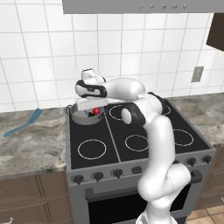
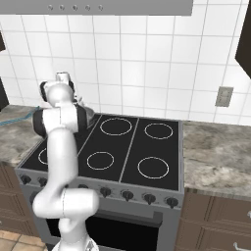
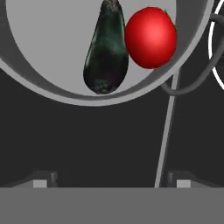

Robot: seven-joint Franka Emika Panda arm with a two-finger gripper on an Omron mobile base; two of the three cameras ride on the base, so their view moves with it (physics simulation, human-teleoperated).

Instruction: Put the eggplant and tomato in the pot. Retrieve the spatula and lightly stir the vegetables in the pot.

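Eggplant (image 3: 106,50) and tomato (image 3: 151,37) lie touching side by side inside the pot (image 3: 52,85), which sits on the stove's (image 1: 131,148) rear-left burner. Tool (image 3: 111,181) hovers above the pot rim, fingers spread wide, holding nothing. Spatula (image 1: 22,123) lies on the tabletop (image 1: 30,146) left of the stove.

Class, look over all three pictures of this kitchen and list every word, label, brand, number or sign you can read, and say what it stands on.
None: no readable text in any view.
Stove knobs: no markings can be made out.
Hood buttons: plain dots, no labels.
Wall outlet: blank.
Pot, eggplant, tomato, spatula: no print.
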